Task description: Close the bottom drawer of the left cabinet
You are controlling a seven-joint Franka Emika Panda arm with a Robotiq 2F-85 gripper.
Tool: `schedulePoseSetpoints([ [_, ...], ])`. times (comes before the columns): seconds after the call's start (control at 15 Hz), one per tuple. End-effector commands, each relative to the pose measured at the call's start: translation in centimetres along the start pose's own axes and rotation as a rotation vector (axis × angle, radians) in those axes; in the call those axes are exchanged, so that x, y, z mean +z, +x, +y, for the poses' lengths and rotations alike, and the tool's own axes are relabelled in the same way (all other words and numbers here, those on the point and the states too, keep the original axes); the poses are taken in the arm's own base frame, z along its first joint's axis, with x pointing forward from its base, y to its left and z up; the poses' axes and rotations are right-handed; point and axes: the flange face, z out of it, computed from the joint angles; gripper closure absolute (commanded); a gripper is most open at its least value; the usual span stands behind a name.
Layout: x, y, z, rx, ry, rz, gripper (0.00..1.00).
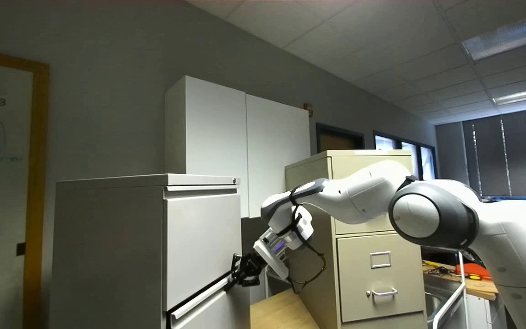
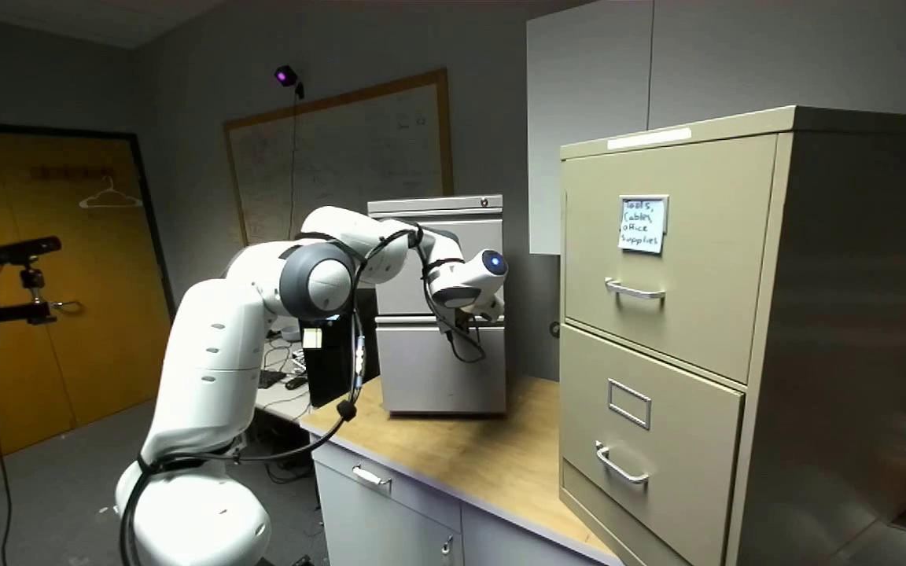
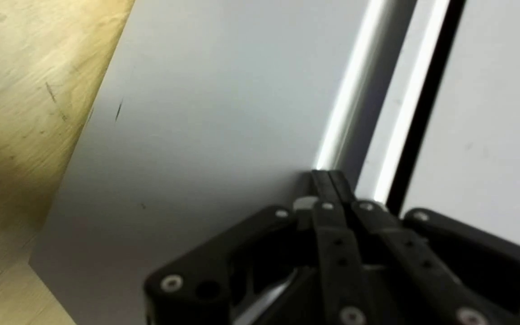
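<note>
Claw (image 3: 331,176), black: fingers (image 3: 322,187) together, tips at top edge of drawer (image 2: 433,377). Drawer: white, plain front, lowest in cabinet (image 1: 149,246). Cabinet: toward left edge of bench (image 2: 453,456), set back from front edge.

The surface (image 2: 461,448) is a yellowish wooden top with a pale edge. The left cabinet (image 1: 153,246), boxy and white, stands upright on it, a dark shadow along its foot. The beige filing cabinet (image 2: 720,330) stands on it too, apart, with wood showing between them. In the wrist view the wood looks streaked and scratched.
</note>
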Motion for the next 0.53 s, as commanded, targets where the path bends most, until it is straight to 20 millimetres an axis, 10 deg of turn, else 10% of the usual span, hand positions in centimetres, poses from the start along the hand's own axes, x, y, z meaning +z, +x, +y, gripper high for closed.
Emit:
schedulePoseSetpoints([
  [0.0, 2.1, 1.5, -3.6, -0.025, 0.049, -0.035, 0.98],
  [0.47, 2.3, 2.7, -4.2, -0.049, 0.036, -0.067, 0.98],
])
